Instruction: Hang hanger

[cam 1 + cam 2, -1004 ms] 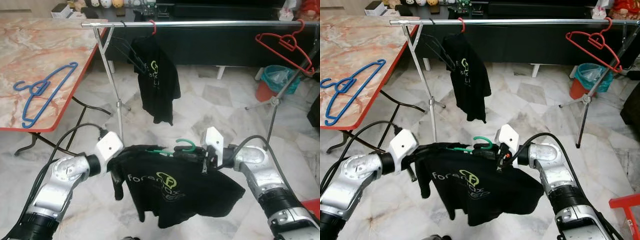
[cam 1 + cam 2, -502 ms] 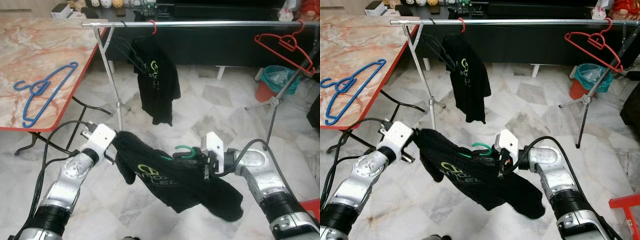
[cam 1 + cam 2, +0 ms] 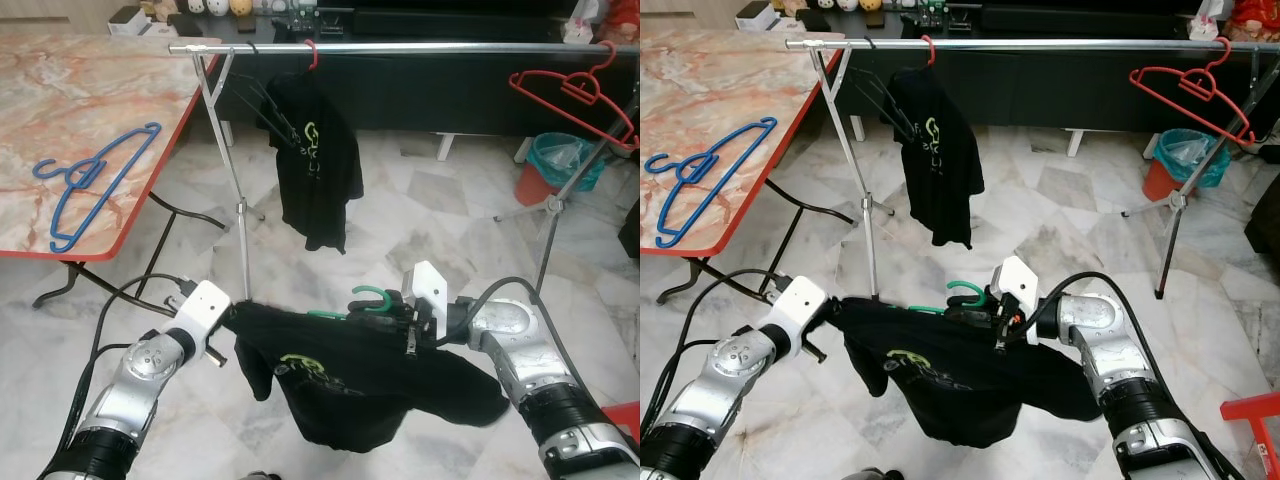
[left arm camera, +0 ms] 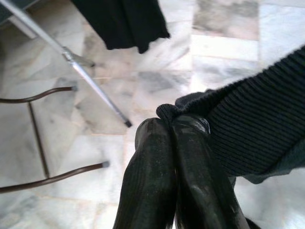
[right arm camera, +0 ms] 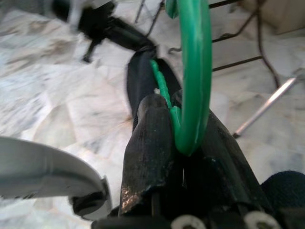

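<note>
Settling the shirt flat again on the hanger, well below the rail.
Left gripper [image 4: 172,125], now lower than a moment ago, pinching the shirt [image 3: 340,375] hem; right gripper [image 5: 177,125] pinching the green hanger [image 3: 368,297] neck; not yet lifting to the rail [image 3: 420,47] ahead.

Head stereo downward; wrist views close-up.

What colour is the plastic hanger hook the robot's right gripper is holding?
Green. The plastic hanger hook shows best in the right wrist view, pinched in the right gripper.
</note>
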`<state>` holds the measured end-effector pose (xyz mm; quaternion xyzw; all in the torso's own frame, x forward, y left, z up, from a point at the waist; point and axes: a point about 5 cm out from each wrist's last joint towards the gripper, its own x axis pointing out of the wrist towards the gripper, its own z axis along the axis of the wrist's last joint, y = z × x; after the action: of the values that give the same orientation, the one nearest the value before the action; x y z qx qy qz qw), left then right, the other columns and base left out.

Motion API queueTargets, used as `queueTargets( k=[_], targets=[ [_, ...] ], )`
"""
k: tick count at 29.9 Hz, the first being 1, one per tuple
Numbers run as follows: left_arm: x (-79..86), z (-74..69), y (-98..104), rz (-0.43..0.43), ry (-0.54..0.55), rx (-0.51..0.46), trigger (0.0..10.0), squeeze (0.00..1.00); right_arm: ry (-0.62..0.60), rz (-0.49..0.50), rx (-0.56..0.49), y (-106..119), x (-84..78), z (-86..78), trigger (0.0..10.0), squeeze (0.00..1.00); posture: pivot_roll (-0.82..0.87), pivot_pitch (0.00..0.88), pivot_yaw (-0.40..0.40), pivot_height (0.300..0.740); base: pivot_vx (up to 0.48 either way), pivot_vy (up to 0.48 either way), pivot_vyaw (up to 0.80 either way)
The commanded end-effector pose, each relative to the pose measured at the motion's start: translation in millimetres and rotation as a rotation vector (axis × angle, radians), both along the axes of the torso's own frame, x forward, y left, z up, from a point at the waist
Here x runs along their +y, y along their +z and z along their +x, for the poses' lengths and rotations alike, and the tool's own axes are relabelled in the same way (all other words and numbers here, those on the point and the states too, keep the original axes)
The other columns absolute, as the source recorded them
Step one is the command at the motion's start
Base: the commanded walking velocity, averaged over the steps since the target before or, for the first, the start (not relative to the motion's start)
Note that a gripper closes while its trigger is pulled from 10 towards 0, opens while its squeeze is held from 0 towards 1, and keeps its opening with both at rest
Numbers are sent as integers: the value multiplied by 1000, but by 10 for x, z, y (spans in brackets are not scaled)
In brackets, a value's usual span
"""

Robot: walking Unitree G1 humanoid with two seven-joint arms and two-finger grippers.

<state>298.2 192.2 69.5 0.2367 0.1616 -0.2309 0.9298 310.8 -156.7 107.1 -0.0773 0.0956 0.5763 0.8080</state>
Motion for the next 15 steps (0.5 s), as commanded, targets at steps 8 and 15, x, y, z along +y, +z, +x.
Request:
queueTargets(
  k=[8, 15],
  targets=[
    [-131, -159, -25, -93, -152, 56, 10000, 0, -73, 175, -66, 219, -10, 93, 10000, 0, 35, 106, -2, 740, 0, 0, 0],
    [32, 132, 370, -145, 92, -252, 10000, 0, 77, 79, 3, 96, -30, -67, 10000, 0, 28, 106, -2, 740, 0, 0, 0]
  ],
)
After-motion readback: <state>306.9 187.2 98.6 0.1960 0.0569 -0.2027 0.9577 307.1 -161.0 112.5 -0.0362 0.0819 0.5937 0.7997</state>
